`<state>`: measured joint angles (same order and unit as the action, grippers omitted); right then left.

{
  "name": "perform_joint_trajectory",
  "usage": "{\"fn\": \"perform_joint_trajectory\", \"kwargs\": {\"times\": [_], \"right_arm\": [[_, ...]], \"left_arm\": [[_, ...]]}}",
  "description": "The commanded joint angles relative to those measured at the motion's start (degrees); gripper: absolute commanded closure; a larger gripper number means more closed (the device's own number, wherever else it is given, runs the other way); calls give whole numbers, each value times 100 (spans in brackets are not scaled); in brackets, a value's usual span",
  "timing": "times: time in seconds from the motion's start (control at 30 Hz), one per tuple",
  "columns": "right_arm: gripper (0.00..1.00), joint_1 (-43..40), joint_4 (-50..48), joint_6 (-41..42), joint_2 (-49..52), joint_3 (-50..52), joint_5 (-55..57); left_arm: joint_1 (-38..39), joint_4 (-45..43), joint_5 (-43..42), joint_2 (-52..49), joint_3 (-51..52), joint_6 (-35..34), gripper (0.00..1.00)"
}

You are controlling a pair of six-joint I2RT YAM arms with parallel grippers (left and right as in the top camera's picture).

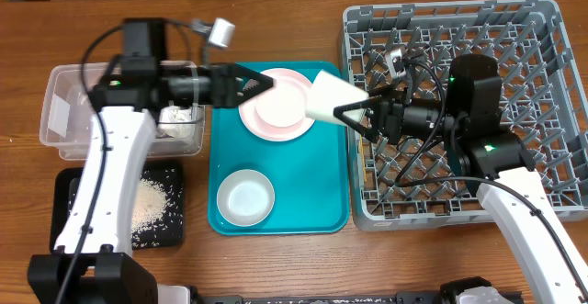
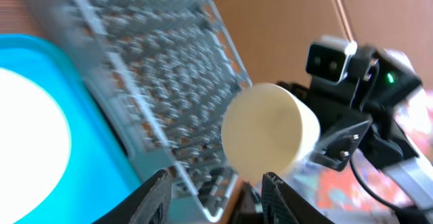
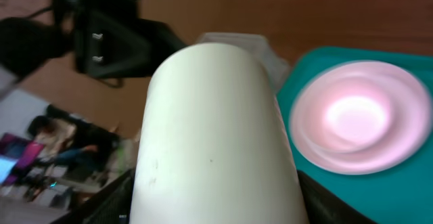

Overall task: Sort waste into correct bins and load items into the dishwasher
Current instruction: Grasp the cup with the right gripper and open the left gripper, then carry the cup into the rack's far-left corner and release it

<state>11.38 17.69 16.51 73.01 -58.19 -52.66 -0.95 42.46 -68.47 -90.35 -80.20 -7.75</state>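
Note:
My right gripper (image 1: 354, 111) is shut on the white cup (image 1: 331, 97), held on its side in the air over the gap between the teal tray and the grey dish rack (image 1: 542, 28). The cup fills the right wrist view (image 3: 213, 136) and shows in the left wrist view (image 2: 269, 135). My left gripper (image 1: 262, 82) is open and empty above the pink-white plate (image 1: 280, 111), which also shows in the right wrist view (image 3: 355, 119). The whitish bowl (image 1: 245, 197) sits on the tray's front. Rice lies in the black tray (image 1: 152, 203). The clear tub (image 1: 78, 106) holds white stuff.
The teal serving tray (image 1: 317, 185) lies between the bins and the rack. The rack's near edge (image 2: 169, 88) shows blurred in the left wrist view. Bare wooden table lies along the far edge.

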Motion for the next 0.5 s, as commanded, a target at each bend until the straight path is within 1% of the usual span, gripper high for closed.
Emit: {"fn": "perform_joint_trajectory", "kwargs": {"times": [0.0,0.1,0.27,0.37,0.4,0.43,0.47], "right_arm": [[45,20,247,131,-24,-125,2124],[45,20,610,129,-24,-345,2966],[46,20,1499,125,-22,-1169,4371],[46,20,1744,127,22,-1464,4918],[47,20,1762,125,55,-1508,5027],[47,20,1751,125,87,-1517,5082],[48,20,1725,122,129,-1517,5130]], "left_arm": [[-216,223,334,2,-59,-160,53],[-232,505,732,2,-59,-101,54],[-122,791,1386,2,-57,-101,53],[-11,883,1683,2,-57,-105,53],[13,918,1779,2,-57,-109,52],[61,964,1912,2,-57,-111,47],[90,999,2020,2,-57,-111,45]]}}
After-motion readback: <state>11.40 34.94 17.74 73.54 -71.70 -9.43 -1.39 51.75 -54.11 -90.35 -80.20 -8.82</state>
